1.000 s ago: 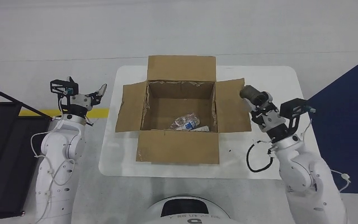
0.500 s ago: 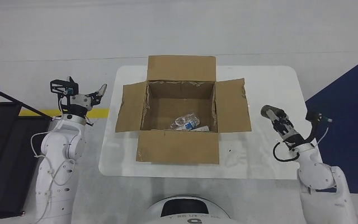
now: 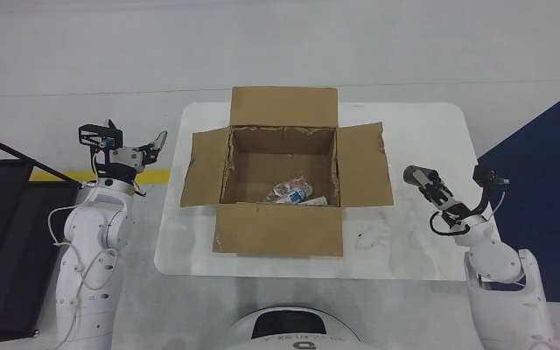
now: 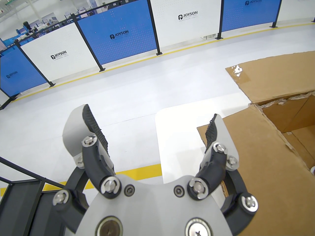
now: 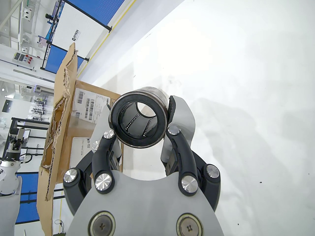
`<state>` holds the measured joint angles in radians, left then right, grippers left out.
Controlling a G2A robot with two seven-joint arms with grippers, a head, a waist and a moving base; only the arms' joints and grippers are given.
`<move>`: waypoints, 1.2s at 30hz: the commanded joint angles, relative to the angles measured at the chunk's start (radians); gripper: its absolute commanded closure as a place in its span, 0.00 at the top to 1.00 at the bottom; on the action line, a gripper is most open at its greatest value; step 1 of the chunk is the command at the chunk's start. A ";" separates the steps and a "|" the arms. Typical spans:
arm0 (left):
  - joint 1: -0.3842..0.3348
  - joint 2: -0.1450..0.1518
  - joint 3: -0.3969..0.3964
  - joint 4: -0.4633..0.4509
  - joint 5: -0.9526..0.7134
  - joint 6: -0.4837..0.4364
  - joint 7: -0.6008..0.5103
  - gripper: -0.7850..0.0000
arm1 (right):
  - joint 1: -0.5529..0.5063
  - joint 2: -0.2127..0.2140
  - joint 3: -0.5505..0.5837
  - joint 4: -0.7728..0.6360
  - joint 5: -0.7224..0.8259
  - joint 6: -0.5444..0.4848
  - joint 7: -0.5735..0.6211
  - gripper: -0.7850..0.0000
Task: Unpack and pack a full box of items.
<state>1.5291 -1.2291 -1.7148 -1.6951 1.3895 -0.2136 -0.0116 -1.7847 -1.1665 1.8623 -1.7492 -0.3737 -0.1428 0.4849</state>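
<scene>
White tabletop forms the work surface, and an open cardboard box sits at its middle with all four flaps folded out flat. The right tool is closed partway on a dark cylindrical bearing, gripped across its barrel. The hollow bore faces the wrist camera, and rows of small balls are visible inside it. Seen from above, the right tool and bearing stand over bare tabletop. Whether the bearing touches the surface cannot be determined. Just ahead of this tool lies the nearest box flap, which sits above a side wall with printed labels and has a torn edge; a narrow gap separates flap and bearing. The left tool has its fingers spread wide with nothing between them. From above, the left tool hangs off the tabletop's side, over the floor. Ahead of it is the tabletop's rounded corner, then the box's near flap. Deeper in, on the box floor, rests a clear plastic-wrapped packet. Beyond the left tool a yellow line crosses the floor, and blue and white partition panels close off the room.
</scene>
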 commanded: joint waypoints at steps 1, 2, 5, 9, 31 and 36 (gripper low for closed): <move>0.000 0.000 0.000 0.000 0.000 0.000 0.000 1.00 | 0.000 0.000 0.000 0.000 0.000 0.000 0.000 0.00; 0.000 0.000 0.000 0.000 0.000 0.000 0.000 1.00 | 0.000 0.000 0.000 0.000 0.000 0.000 0.000 0.00; 0.000 0.000 0.000 0.000 0.000 0.000 0.000 1.00 | 0.000 0.000 0.000 0.000 0.000 0.000 0.000 0.00; 0.000 0.000 0.000 0.000 0.000 0.000 0.000 1.00 | 0.000 0.000 0.001 0.000 -0.013 0.008 -0.013 0.00; 0.000 0.000 0.000 0.000 0.000 0.000 0.000 1.00 | 0.166 0.036 -0.014 0.082 -0.364 0.423 0.362 0.00; 0.000 0.000 0.000 0.000 0.000 0.000 0.000 1.00 | 0.215 0.045 -0.017 0.123 -0.382 0.417 0.456 0.00</move>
<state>1.5291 -1.2291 -1.7148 -1.6951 1.3895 -0.2136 -0.0116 -1.5772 -1.1223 1.8454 -1.6327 -0.7549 0.2742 0.9306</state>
